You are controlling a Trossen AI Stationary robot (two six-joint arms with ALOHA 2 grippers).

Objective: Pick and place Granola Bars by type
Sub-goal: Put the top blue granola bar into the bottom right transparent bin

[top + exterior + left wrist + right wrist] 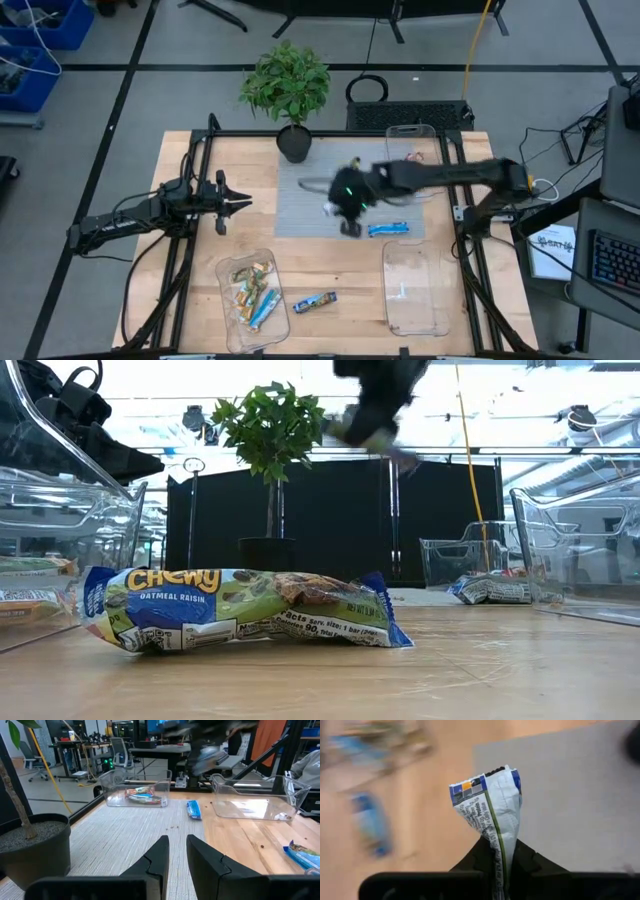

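My right gripper (pixel 498 846) is shut on a blue-and-white wrapped granola bar (pixel 487 802) above the grey mat's middle (pixel 349 208), and it shows blurred at the top of the low view (pixel 380 420). My left gripper (pixel 177 854) is open and hovers near the table's left side (pixel 238 204), touching nothing. A blue bar (pixel 388 229) lies flat at the mat's near right corner. Another blue bar (pixel 315 301) lies flat on the wood near the front edge (pixel 240 610). Several bars lie in the near left tray (pixel 250 293). My right gripper pinches the blue-and-white bar between its two fingers (pixel 475 854). They come from above, pointing down. The wrapper's crimped end (pixel 485 782) sticks out past the fingertips, and the pinched part (pixel 496 840) runs along the fingers. The bar is lifted clear of the table.
A potted plant (pixel 290 90) stands at the mat's far edge. A clear tray (pixel 415 150) with a bar or two sits at the far right. Another clear tray (pixel 415 288) sits at the near right. The black frame rails (pixel 205 150) border the table.
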